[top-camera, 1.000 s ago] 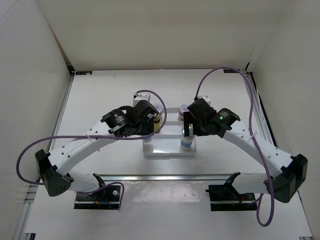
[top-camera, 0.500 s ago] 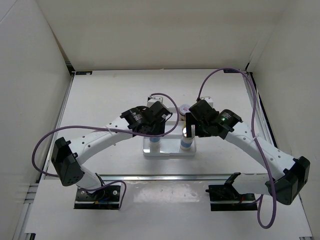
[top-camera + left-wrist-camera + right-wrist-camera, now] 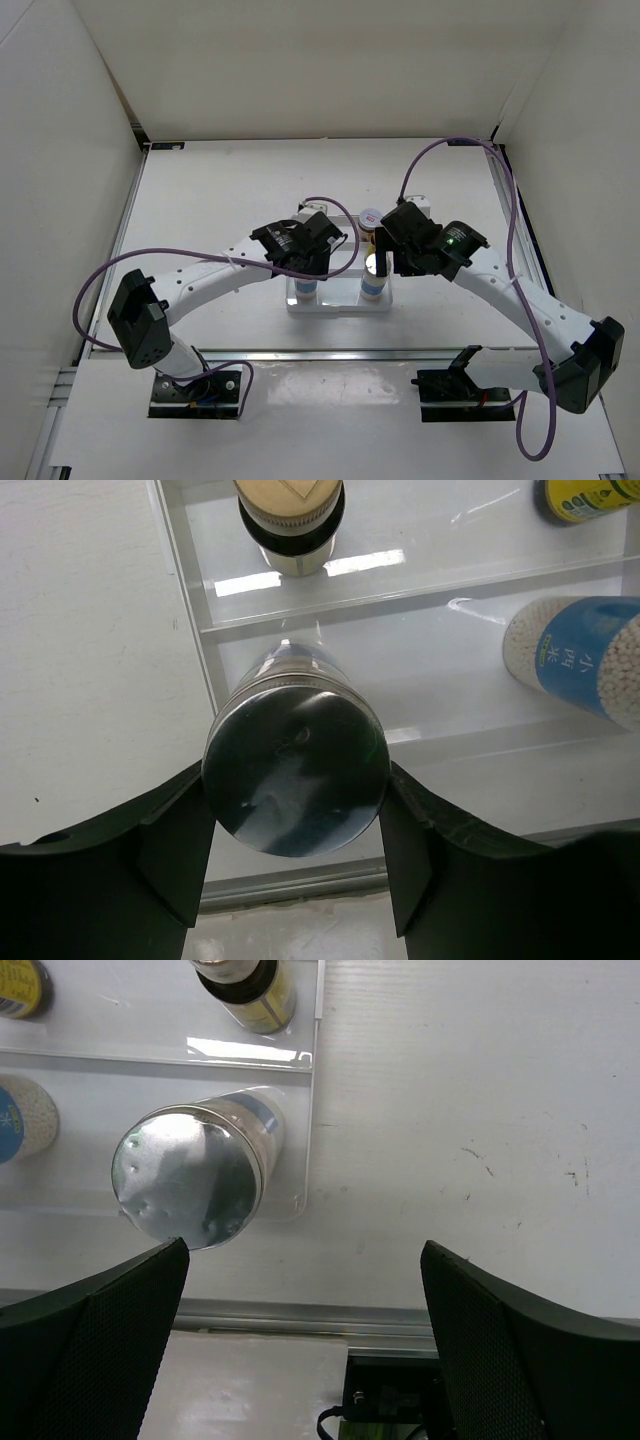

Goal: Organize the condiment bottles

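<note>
My left gripper [image 3: 296, 880] is shut on the shiny silver cap of a white blue-labelled shaker [image 3: 296, 775] that stands at the left end of the white tray's [image 3: 190, 590] near slot; in the top view the gripper [image 3: 308, 268] covers most of it. The second shaker [image 3: 190, 1175] stands at the slot's right end and shows in the top view [image 3: 373, 278]. My right gripper [image 3: 305, 1350] is open and empty, just right of it. Slim dark yellow-labelled bottles [image 3: 245, 985] [image 3: 290, 520] stand in the middle slot. A pale jar's red-marked lid [image 3: 370, 215] shows behind.
The tray [image 3: 340, 308] sits mid-table between both arms. A metal rail [image 3: 330, 353] runs along the table's near edge. White walls close in the left, back and right. Purple cables [image 3: 505, 215] loop above both arms.
My left arm has come down and slightly to the right, bringing the shaker into the near slot. My right gripper has barely moved, staying open by the right shaker.
</note>
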